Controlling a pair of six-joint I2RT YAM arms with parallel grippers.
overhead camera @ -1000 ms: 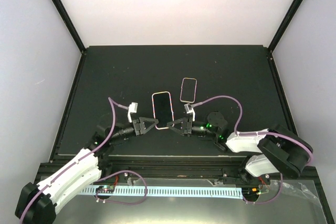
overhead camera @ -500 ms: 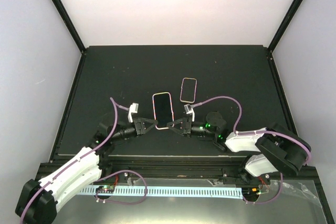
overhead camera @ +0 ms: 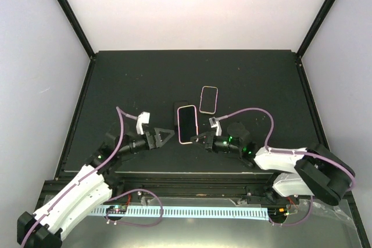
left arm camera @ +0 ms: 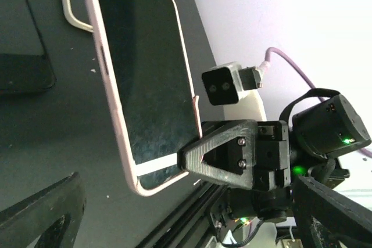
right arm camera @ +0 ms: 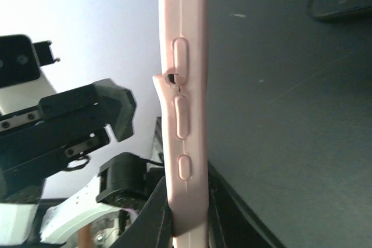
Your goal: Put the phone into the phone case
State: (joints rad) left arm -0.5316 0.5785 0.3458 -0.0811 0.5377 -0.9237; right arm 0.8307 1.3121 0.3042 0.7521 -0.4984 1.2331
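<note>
Phone [overhead camera: 187,124] lies under the pink case [right arm camera: 185,114], which is just below centre of the top view and seemingly lifted off the table [overhead camera: 116,85]. The right gripper [overhead camera: 201,138] is clamped on the case's near end. The left gripper [overhead camera: 167,136] stands wide, empty, just beside it. Insertion is still to come: the phone is outside the case, on the table. Its long axis runs bottom to top, far end toward a second pink-rimmed slab [overhead camera: 208,99].

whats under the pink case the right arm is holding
A dark phone-shaped slab, only its far end showing past the pink case; the rest is covered.
</note>
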